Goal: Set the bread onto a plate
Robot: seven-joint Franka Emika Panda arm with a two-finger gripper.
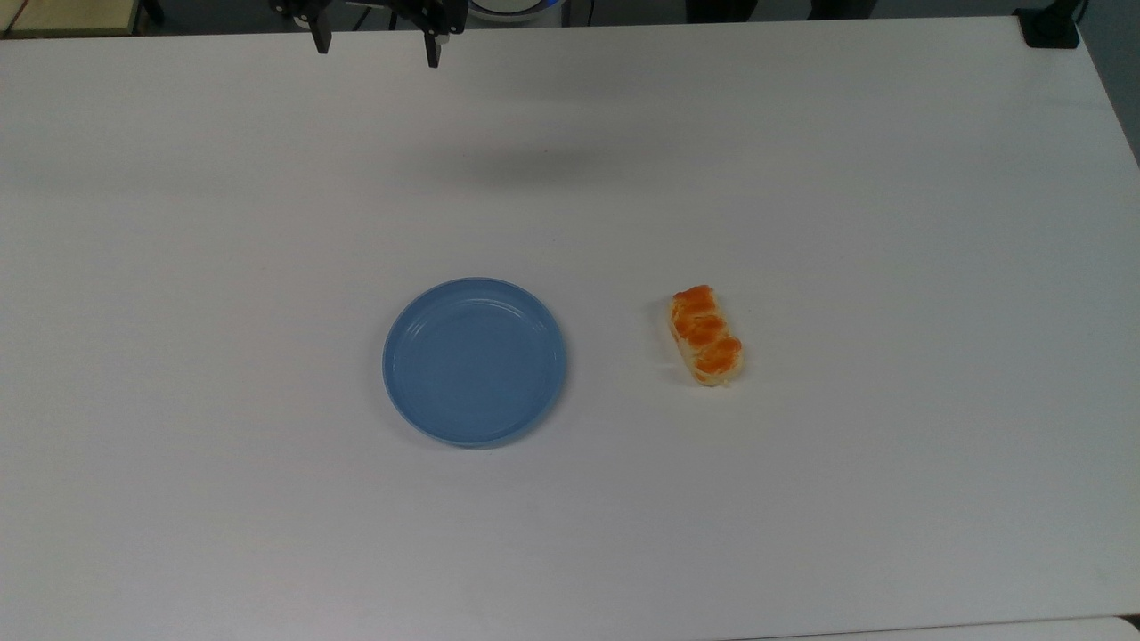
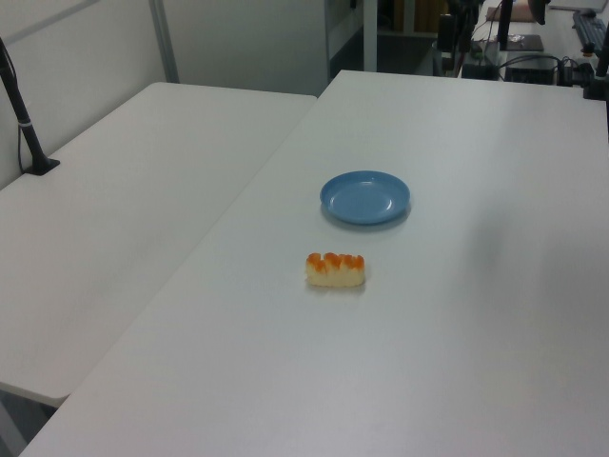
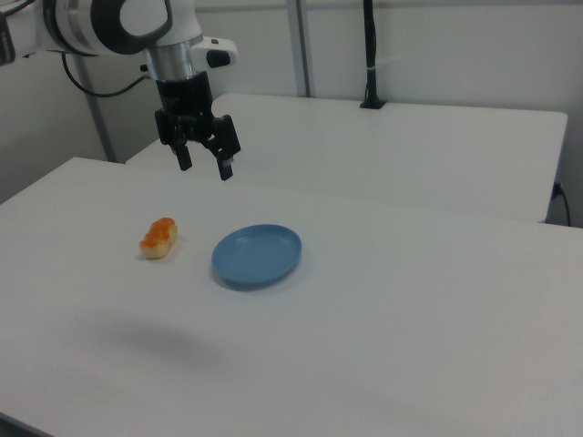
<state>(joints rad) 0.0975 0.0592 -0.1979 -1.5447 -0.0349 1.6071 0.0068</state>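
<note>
In the top view, the fingers [image 1: 375, 44] hang spread and empty, high up. The bread [image 1: 705, 336] lies toward four o'clock, long axis running eleven-to-five, on the bench [image 1: 802, 178] at three o'clock of the plate [image 1: 475, 361].

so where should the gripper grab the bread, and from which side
Probably from above, at the middle lump of the bread, fingers closing across its narrow width on the pale sides. It lies flat on the table, apart from the plate, and the gripper is open above.
</note>
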